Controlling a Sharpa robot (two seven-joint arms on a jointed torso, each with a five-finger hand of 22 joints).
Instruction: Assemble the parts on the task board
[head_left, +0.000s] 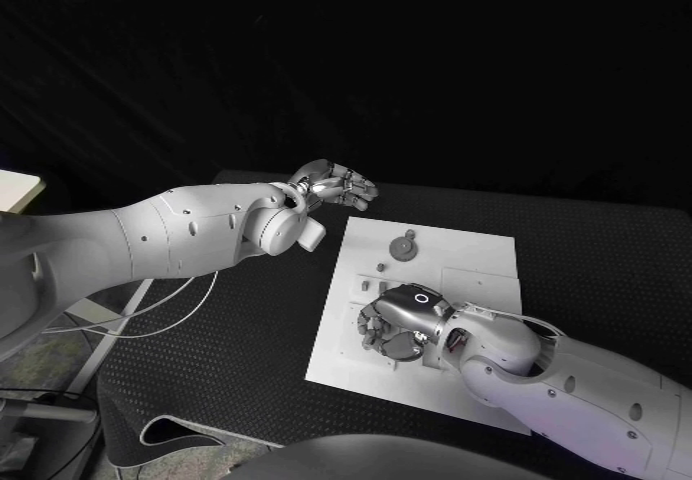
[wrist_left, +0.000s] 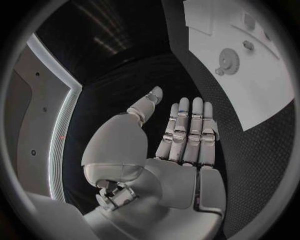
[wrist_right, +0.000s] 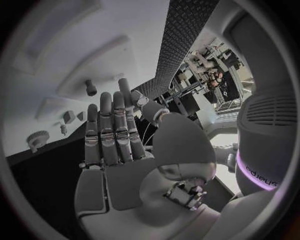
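Two white robot arms are seen reaching over a black worktop (head_left: 216, 390) on which a white task board (head_left: 462, 250) is laid near the middle. The left hand (head_left: 329, 186) is held above the dark worktop just beyond the board's far left corner, apart from the board; its fingers (wrist_left: 187, 130) are stretched out straight and side by side, with the thumb set off to one side, and nothing is held in them. The right hand (head_left: 401, 322) is positioned over the near left part of the board, palm downward, with its fingers (wrist_right: 109, 130) curled inward and nothing visibly gripped; whether the fingertips touch the board cannot be told. A round, gear-shaped part (head_left: 405, 245) is seen lying flat on the far half of the board, well apart from both hands. Several smaller parts (head_left: 369, 289) are scattered on the board's left side, between the gear-shaped part and the right hand. A shallow rectangular recess (head_left: 480, 288) is marked on the board's right side, beside the right wrist.
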